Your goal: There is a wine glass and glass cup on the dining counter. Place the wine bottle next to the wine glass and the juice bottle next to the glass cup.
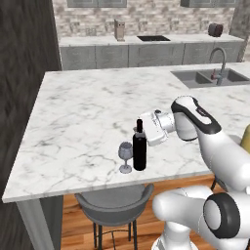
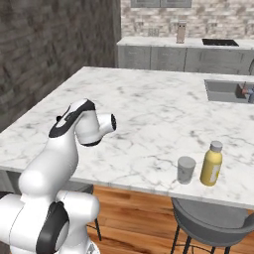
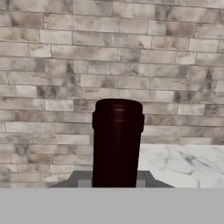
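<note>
While arm reaches level over dining counter (image 1: 88, 107), fingers (image 1: 137, 129) clamp wine bottle (image 1: 139, 149) neck, upright beside wine glass (image 1: 125, 156).

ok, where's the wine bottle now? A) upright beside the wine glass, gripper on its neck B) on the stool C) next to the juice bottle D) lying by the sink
A: the wine bottle stands upright by the wine glass, gripper shut on its neck.

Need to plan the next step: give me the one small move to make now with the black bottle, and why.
Probably open the tool and let go. The wine bottle appears to stand upright on the dining counter, right beside the wine glass, with the tool shut on its neck. That placement looks done, while the juice bottle already stands by the glass cup.
</note>
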You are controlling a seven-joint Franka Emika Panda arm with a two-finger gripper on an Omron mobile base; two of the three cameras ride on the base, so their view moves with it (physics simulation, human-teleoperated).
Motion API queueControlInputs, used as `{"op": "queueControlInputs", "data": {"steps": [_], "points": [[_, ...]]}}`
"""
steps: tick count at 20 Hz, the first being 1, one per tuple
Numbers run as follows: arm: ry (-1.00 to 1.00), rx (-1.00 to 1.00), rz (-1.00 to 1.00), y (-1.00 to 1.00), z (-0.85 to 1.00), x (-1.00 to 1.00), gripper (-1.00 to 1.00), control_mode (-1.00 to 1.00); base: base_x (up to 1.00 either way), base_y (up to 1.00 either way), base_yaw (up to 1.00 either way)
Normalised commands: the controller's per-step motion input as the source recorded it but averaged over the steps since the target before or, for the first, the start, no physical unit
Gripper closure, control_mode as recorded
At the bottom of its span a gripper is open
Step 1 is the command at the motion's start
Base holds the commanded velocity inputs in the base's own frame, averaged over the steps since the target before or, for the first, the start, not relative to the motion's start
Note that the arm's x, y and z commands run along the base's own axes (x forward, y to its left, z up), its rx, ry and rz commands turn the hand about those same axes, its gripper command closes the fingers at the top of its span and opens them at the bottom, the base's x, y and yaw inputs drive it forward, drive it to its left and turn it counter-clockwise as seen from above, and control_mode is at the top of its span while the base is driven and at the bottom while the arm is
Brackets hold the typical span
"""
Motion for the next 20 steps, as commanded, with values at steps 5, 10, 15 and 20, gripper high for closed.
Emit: {"op": "queueControlInputs", "data": {"steps": [5, 10, 15, 20], "points": [[0.0, 0.0, 0.21, -0.18, -0.01, 0.07, 1.0, -1.0, 0.0, 0.0, 0.0], [0.0, 0.0, 0.25, -0.28, 0.0, 0.12, 1.0, -1.0, 0.0, 0.0, 0.0], [0.0, 0.02, 0.18, -0.24, -0.05, 0.25, 1.0, -1.0, 0.0, 0.0, 0.0], [-0.04, 0.07, 0.07, -0.18, -0.05, 0.25, 1.0, -1.0, 0.0, 0.0, 0.0]]}}
